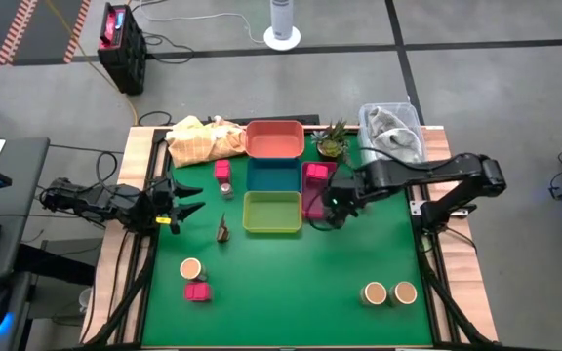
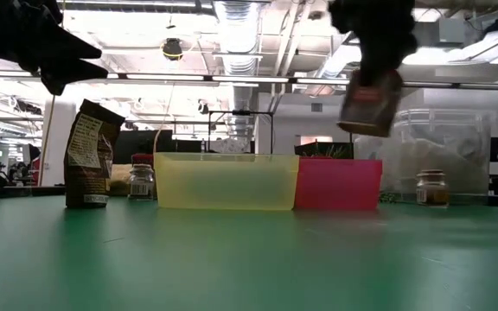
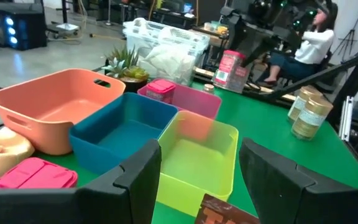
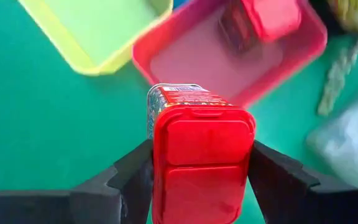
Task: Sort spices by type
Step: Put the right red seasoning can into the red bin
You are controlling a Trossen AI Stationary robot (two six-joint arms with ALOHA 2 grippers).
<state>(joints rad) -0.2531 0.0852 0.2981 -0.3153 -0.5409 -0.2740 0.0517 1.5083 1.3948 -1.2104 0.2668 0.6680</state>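
My right gripper [image 1: 335,207] hangs above the table just right of the yellow tray [image 1: 272,212], at the near end of the pink tray [image 1: 312,174], shut on a pink-lidded spice box [image 4: 201,162]. Another pink box [image 4: 269,15] lies in the pink tray. My left gripper [image 1: 188,205] waits open near the table's left edge, a brown bag [image 1: 222,231] standing close by. More pink boxes [image 1: 223,171] [image 1: 197,291] and tan-topped jars [image 1: 191,268] [image 1: 375,292] [image 1: 405,292] stand on the green mat. Two tiny jars [image 2: 141,181] [image 2: 431,187] show in the low view. My right gripper pinches the pink-lidded box between its two fingers [image 4: 132,180], one on each long side at the lid end [image 4: 166,186]. The fingers come from above, pointing down. The box [image 2: 372,104] hangs below them, slightly tilted and lifted clear above the pink tray.
Orange [image 1: 275,138] and blue [image 1: 273,175] trays sit in a row behind the yellow one. A spiky green plant [image 1: 332,141], a clear bin [image 1: 393,127] and a yellow cloth [image 1: 203,141] line the far edge. Open green mat [image 1: 291,283] lies toward the near edge.
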